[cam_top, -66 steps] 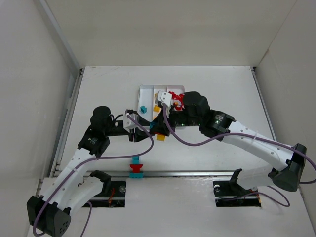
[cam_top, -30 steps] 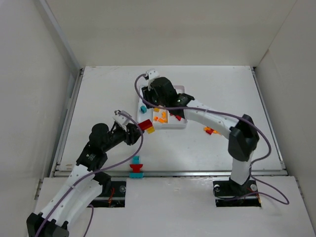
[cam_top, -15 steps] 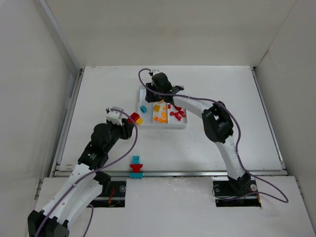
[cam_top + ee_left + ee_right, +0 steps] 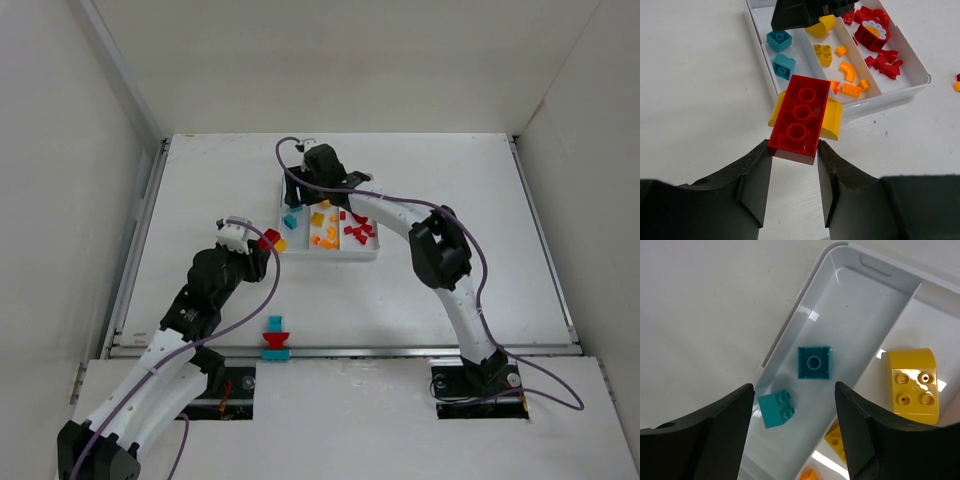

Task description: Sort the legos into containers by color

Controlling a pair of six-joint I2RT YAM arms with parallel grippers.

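White counter [image 4: 200, 180], boxed in by pale walls [image 4: 60, 150], carries the whole job. Right claw [image 4: 792, 390] hangs with its jaws apart and nothing between them. A second ago they stood narrower, so it has just let go. Straight below it a teal brick [image 4: 814, 362] lies on the floor of the tray [image 4: 790, 320], in the outermost compartment. A second teal brick [image 4: 776, 409] lies tilted just beside it, closer to this claw's left finger. Half a second back the top view showed only one teal piece there, so I take the one below as freshly dropped. Past the divider [image 4: 895, 325] off the right finger sits a big yellow brick [image 4: 912, 382], and the reds [image 4: 358, 230] fill the compartment beyond that. My reading is that the teal delivery is done and this claw is free for another pick.

Left claw [image 4: 794, 152] is clamped on the near end of a red brick [image 4: 800, 117], with a yellow piece [image 4: 832, 120] snapped underneath. It has held its place over the last half second, just short of the tray's near corner. That pair is two colours, so it probably needs pulling apart before either half can be dropped. Behind the left claw, at the counter's near edge, a red-and-teal stack [image 4: 275, 338] stands unsorted, well apart from the tray.
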